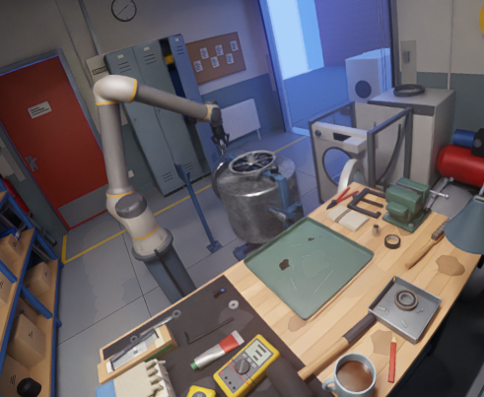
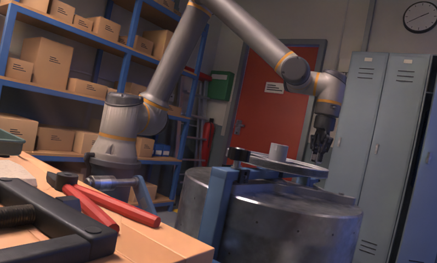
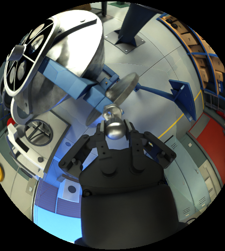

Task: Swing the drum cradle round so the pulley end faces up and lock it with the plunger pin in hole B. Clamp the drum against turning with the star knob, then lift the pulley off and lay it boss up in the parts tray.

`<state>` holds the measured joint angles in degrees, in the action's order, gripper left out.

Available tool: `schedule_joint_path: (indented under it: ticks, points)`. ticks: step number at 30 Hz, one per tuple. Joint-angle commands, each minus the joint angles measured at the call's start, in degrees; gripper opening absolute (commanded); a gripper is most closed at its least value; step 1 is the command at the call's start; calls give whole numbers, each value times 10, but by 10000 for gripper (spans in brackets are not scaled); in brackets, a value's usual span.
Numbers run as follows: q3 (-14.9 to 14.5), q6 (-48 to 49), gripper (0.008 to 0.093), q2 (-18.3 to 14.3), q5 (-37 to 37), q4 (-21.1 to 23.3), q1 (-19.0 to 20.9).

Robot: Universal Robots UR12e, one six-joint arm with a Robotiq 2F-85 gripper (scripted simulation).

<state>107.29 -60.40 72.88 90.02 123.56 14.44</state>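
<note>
On the floor beside the bench stands the steel drum (image 1: 257,197) in its blue cradle (image 2: 219,198). Its spoked pulley (image 1: 252,161) faces up, with the boss (image 2: 278,152) on top. A black star knob (image 2: 238,153) sits on the cradle arm by the pulley's rim. At the drum's far side my gripper (image 3: 114,127) is open around the round metal knob of the plunger pin (image 3: 113,130), next to the index plate (image 3: 121,87). The green parts tray (image 1: 309,261) lies empty on the bench.
Behind the drum stand grey lockers (image 1: 161,111) and a red door (image 1: 45,131). A stripped washing machine (image 1: 361,141) stands to the right. A blue stand post (image 1: 195,205) slants by the drum. Vice (image 1: 407,202), clamp, red pliers (image 2: 109,203) and small tools crowd the bench.
</note>
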Motion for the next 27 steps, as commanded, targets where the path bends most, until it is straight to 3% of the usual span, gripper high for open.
schedule_joint_path:
  ticks: [1, 16, 27]
  points:
    - [-5, 17, 80, 3, 0, 2, 0]
    - [-5, 281, 80, 3, 0, 2, 0]
    - [-5, 407, 80, 3, 0, 2, 0]
